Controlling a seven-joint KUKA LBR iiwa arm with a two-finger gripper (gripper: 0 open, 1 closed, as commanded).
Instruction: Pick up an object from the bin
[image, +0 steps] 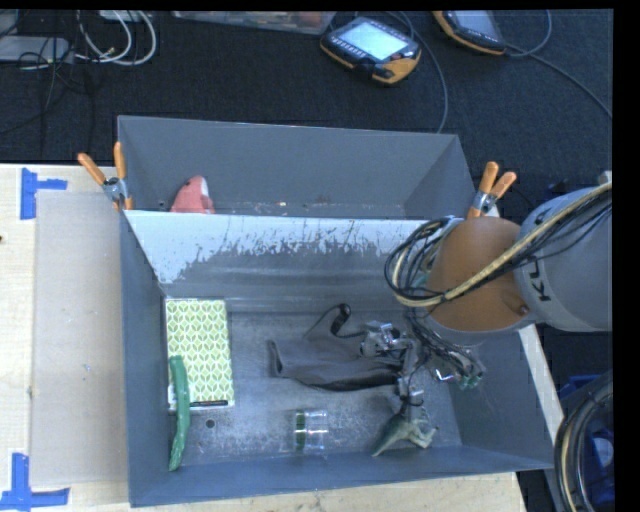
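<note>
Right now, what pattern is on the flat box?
The flat box shows a green-and-white lattice print, camera view.

In from the right, bent steeply down, tool end low at lower right.

Up at the right edge, thick grey metal arm link with black lettering (572, 268). Just left of it, round orange-brown wrist cover (472, 278), tipped down and to the left. Looped black and yellow cables (418, 268) slung across the cover and hanging off its left side. Underneath, small dark metal gripper (408, 390), tangled in thin wiring, pointing almost straight down.
</note>
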